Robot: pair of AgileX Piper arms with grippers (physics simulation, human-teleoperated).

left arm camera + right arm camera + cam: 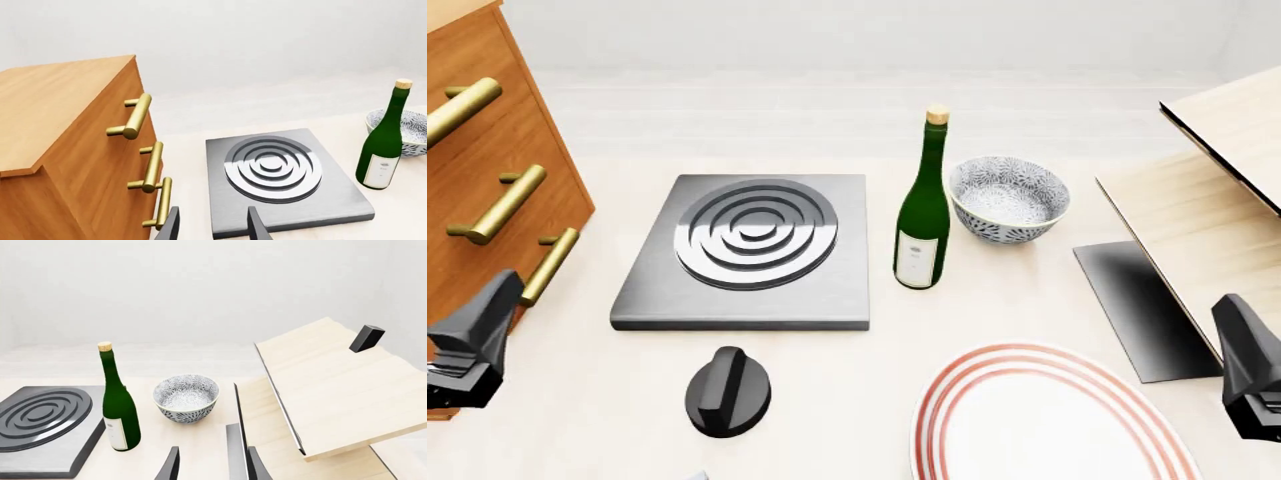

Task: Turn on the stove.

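Plain white walls, pale table (827, 420), wooden drawer cabinet (481, 190) w/ brass handles (505, 204) at left.

Bottle label (917, 260) illegible; nothing else.

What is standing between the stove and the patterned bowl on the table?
A green wine bottle stands upright between the stove and the patterned bowl. The front view shows this clearly, and the right wrist view shows it too.

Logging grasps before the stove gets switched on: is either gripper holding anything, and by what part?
Nothing is held. The left gripper and right gripper both show open, empty fingers; the knob is untouched.
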